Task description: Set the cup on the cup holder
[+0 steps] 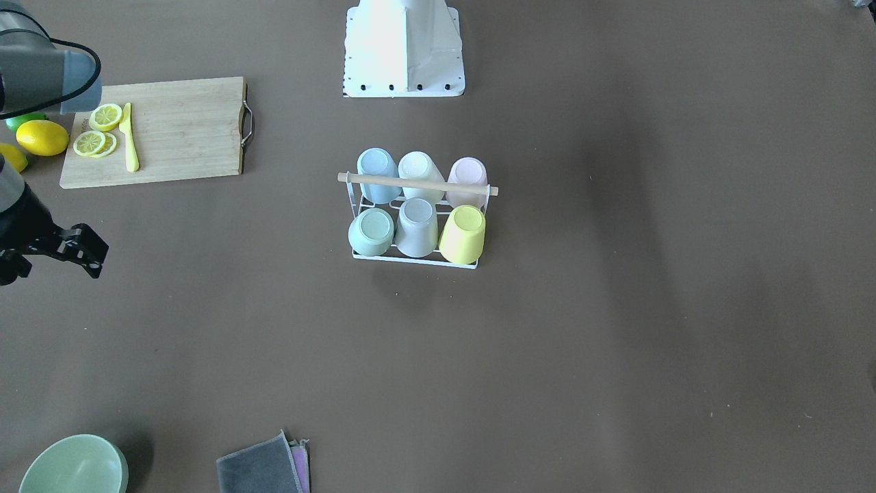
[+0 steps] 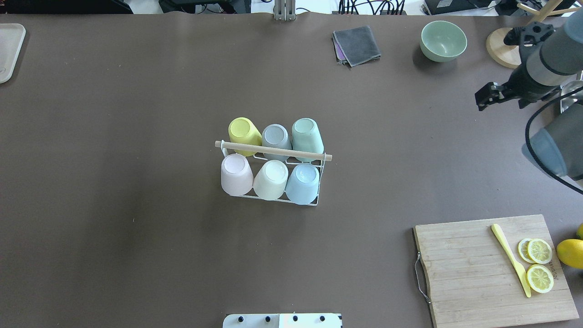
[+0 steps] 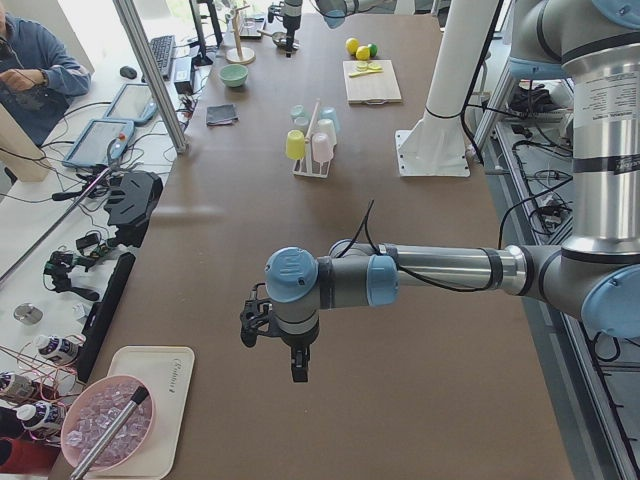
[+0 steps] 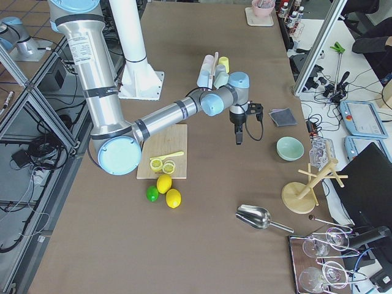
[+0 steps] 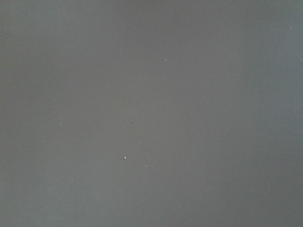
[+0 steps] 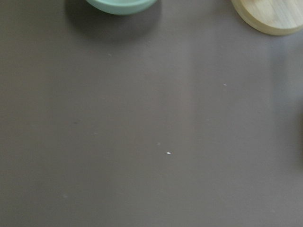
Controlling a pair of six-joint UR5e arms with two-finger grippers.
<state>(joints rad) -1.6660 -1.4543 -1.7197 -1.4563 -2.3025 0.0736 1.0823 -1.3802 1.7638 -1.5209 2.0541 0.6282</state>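
The white wire cup holder (image 2: 273, 150) with its wooden rod stands at the table's middle; it also shows in the front view (image 1: 417, 183). Several cups sit upside down on it, every place filled, among them a yellow cup (image 2: 243, 130) and a light blue cup (image 2: 303, 182). My right gripper (image 2: 485, 98) hangs far to the right of the holder, near the green bowl, and looks open and empty; it also shows in the front view (image 1: 85, 257). My left gripper (image 3: 272, 355) shows only in the exterior left view, far from the holder, and is empty, but I cannot tell whether it is open or closed.
A wooden cutting board (image 2: 469, 269) with lemon slices and a yellow knife (image 2: 510, 259) lies at the near right, with lemons (image 2: 569, 253) beside it. A green bowl (image 2: 443, 40), a grey cloth (image 2: 357, 44) and a round wooden stand base (image 2: 498, 50) are at the far right. A white tray (image 2: 9, 50) is at the far left.
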